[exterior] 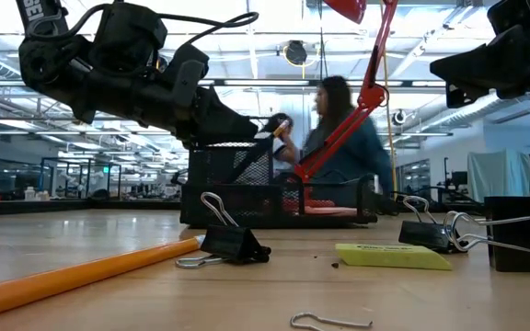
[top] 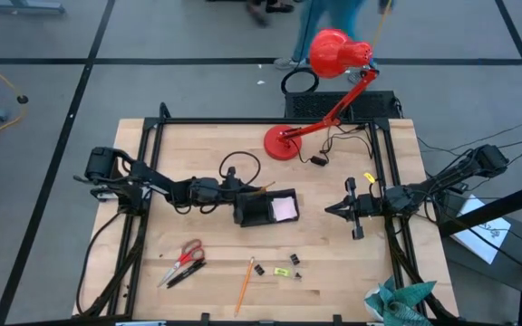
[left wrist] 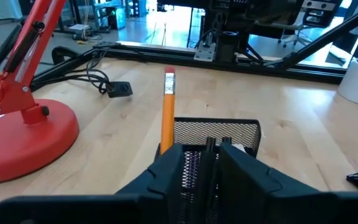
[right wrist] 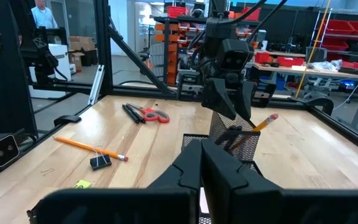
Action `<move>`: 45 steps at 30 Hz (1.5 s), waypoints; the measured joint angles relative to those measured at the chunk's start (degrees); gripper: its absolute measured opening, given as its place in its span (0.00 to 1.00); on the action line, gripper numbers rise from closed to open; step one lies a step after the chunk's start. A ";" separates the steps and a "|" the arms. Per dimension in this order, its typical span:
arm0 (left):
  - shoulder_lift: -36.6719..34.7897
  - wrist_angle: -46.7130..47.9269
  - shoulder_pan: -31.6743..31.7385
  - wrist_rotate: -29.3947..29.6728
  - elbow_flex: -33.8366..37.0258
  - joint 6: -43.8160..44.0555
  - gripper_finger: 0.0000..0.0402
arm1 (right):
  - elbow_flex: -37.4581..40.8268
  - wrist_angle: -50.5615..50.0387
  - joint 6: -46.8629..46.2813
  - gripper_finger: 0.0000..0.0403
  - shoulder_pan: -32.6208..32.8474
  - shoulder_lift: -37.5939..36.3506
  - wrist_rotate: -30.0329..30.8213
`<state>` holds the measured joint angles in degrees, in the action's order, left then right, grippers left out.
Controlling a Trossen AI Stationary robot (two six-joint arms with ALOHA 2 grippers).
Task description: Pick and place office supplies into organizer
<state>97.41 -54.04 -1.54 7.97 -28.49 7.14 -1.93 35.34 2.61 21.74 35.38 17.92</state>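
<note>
Left gripper (top: 227, 191), part open, has its fingers around the left wall of the black mesh organizer (top: 266, 208) mid-bench (top: 333, 263); an orange pencil and a pink pad (top: 284, 209) are inside. Right gripper (top: 341, 209), closed and empty, waits right of it. Red-handled scissors (top: 183, 259), another pencil (top: 245, 285), binder clips (exterior: 233, 244) and a yellow eraser (exterior: 392, 256) lie near, some close together.

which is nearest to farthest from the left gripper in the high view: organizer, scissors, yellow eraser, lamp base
Measured from the left gripper in the high view:
1. organizer, right beside it, toward the table's middle
2. lamp base, toward the back
3. scissors and yellow eraser, both toward the front: too close to call
</note>
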 joint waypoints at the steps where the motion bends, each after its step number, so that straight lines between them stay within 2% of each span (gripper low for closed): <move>1: 0.01 -0.14 0.00 -0.01 0.00 -0.08 0.30 | 0.02 -0.05 -0.02 0.01 0.00 0.00 0.01; 8: -5.15 2.42 -0.73 -1.00 0.44 -1.88 0.30 | 0.02 -0.12 -0.44 0.01 0.00 0.00 -0.01; 12: -12.44 3.80 -2.82 -0.84 0.22 -5.41 0.30 | 0.01 -0.58 -0.44 0.01 0.00 0.00 -0.03; 16: -22.15 12.57 -5.58 1.41 0.22 -5.69 0.30 | 0.01 -1.13 -0.46 0.01 0.00 0.01 -0.03; 18: -27.83 20.44 -8.36 4.35 0.17 -5.71 0.30 | 0.02 -1.35 -0.80 0.01 0.00 0.00 -0.03; 21: -35.35 34.42 -13.97 11.90 0.15 -3.29 0.28 | 0.02 -1.44 -1.49 0.01 0.00 0.02 -0.05; 25: -40.17 48.00 -21.98 20.79 0.15 4.35 0.17 | 0.02 -1.41 -1.57 0.01 0.00 0.02 -0.03; 29: -38.47 50.58 -28.88 26.76 0.15 8.48 0.02 | 0.02 -1.39 -1.96 0.01 0.00 0.01 -0.03; 33: -33.39 43.74 -32.97 28.56 0.15 7.89 0.04 | 0.01 -1.71 -2.35 0.01 0.00 0.02 -0.03; 41: -17.37 18.65 -34.10 29.97 0.11 1.00 0.01 | 0.01 -6.59 -6.10 0.01 0.00 0.09 -0.28; 45: -8.94 11.81 -33.60 28.04 0.11 -0.08 0.05 | -0.08 -7.38 -12.08 0.03 0.47 0.87 -5.50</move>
<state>88.47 -42.24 -35.14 36.01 -28.38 7.06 -2.01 27.96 -9.47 22.21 36.25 12.42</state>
